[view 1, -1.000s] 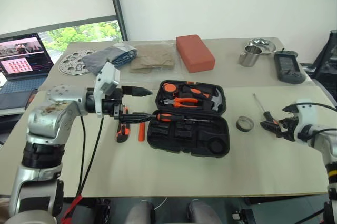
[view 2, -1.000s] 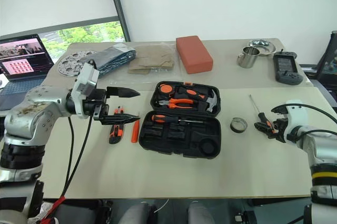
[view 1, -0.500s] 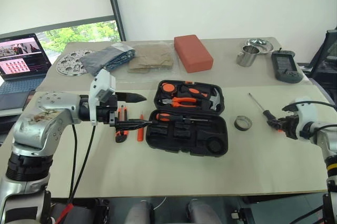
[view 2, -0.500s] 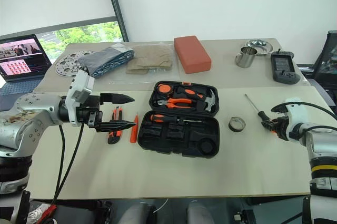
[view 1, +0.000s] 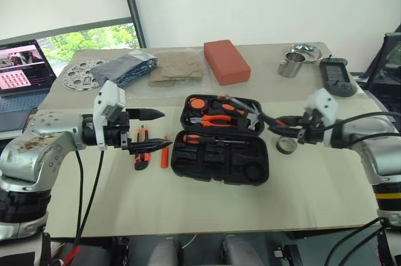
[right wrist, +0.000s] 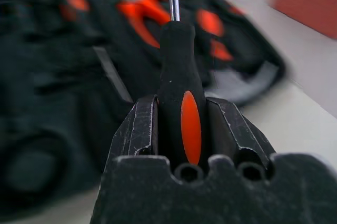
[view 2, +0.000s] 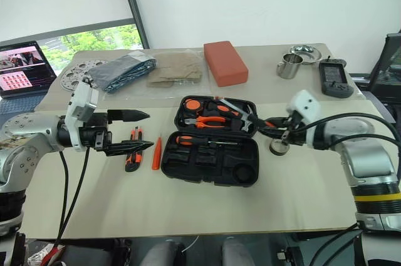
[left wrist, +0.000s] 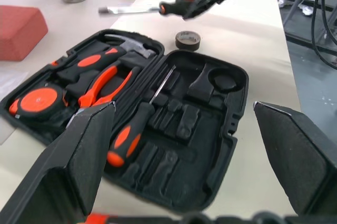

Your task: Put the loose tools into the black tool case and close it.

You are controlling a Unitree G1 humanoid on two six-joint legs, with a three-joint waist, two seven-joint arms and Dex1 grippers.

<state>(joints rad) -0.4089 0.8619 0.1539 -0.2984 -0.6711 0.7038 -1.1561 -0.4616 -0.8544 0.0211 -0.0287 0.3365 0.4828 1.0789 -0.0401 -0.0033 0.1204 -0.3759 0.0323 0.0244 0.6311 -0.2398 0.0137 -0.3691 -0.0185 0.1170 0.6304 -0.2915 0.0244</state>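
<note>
Black tool case [view 1: 224,147] lies open on tabletop [view 1: 188,197]; its slots partly blurred in right wrist view. Right tool [right wrist: 181,121] clamps a screwdriver [right wrist: 179,81], shaft tip cut off. Left tool [view 1: 153,130] spread wide, empty.

My two head views look forward and down over the table [view 1: 188,203], sharing the open black tool case [view 1: 222,166] mid-frame. My left wrist view sits near that case, facing across it. My right wrist view looks close along the gripped screwdriver [right wrist: 179,103] toward it.
</note>
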